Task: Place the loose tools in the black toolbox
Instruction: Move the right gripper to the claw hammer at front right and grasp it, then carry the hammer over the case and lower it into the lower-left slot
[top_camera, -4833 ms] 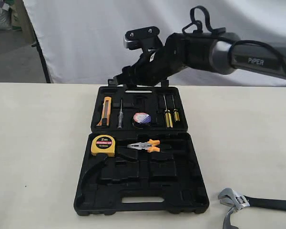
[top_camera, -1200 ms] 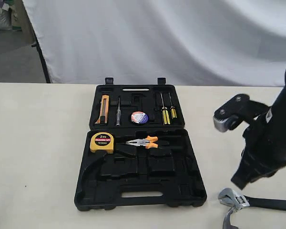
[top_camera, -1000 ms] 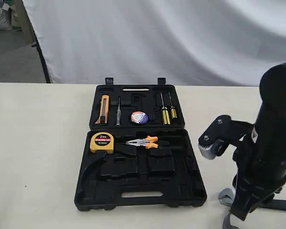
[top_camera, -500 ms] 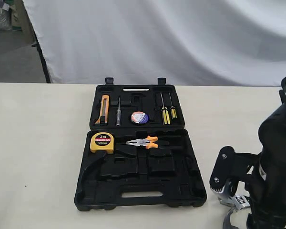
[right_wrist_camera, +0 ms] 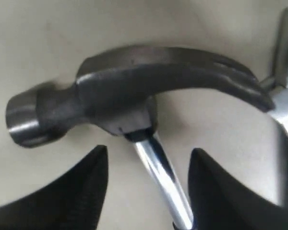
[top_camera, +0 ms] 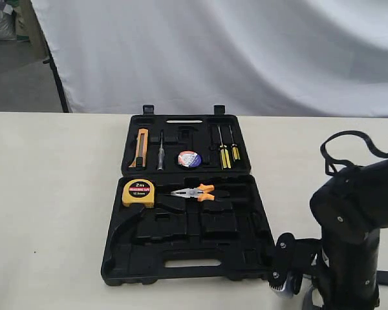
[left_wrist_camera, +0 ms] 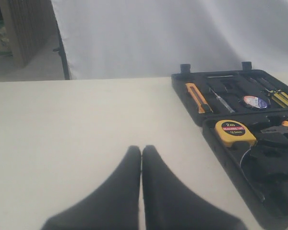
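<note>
The black toolbox (top_camera: pixel 129 274) lies open mid-table. The small tape roll (top_camera: pixel 191 159) sits in a recess of its lid and shows again in the left wrist view (left_wrist_camera: pixel 255 101). My right arm (top_camera: pixel 349 219) is low at the near right corner and hides the hammer and most of the wrench there. In the right wrist view the claw hammer's head (right_wrist_camera: pixel 134 91) lies on the table. My right gripper (right_wrist_camera: pixel 150 152) is open, one finger on each side of the silver neck (right_wrist_camera: pixel 161 177). The wrench's silver jaw (right_wrist_camera: pixel 285 110) lies beside the claw. My left gripper (left_wrist_camera: pixel 141 149) is shut and empty.
The yellow tape measure (top_camera: pixel 139 193) and orange-handled pliers (top_camera: pixel 195 193) sit in the toolbox base. A utility knife (top_camera: pixel 141 147) and screwdrivers (top_camera: pixel 226 154) fill the lid. A white backdrop hangs behind the table.
My right arm has swung from above the toolbox lid down to the near right corner and now covers the wrench and hammer. The left gripper shows no earlier frame.
</note>
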Controlling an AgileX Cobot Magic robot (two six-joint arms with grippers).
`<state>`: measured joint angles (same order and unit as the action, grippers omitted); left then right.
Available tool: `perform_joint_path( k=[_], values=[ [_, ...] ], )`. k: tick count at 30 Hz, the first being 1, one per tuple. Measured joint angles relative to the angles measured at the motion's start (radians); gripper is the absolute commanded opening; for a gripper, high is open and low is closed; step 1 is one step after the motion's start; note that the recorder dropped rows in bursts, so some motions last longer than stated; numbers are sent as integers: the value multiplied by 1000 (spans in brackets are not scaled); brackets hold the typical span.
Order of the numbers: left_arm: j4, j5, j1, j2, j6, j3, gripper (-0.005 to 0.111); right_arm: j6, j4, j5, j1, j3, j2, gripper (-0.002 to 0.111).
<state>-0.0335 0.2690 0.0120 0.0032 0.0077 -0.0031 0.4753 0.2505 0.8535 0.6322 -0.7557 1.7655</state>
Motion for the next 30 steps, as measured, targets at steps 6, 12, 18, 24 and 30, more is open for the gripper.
perform_joint_path(
  k=[6,12,18,24,30],
  values=[
    [0,0,0,0,0,0,1,11,3,-4,28,-2,20,0],
    [0,0,0,0,0,0,1,15,18,2,77,-2,20,0],
    [0,0,0,0,0,0,1,15,1,33,124,-29,-11,0],
    [0,0,0,0,0,0,1,53,-21,39,164,-71,-124,0],
    [0,0,0,0,0,0,1,160,-85,28,167,-159,-239,0]
  ],
)
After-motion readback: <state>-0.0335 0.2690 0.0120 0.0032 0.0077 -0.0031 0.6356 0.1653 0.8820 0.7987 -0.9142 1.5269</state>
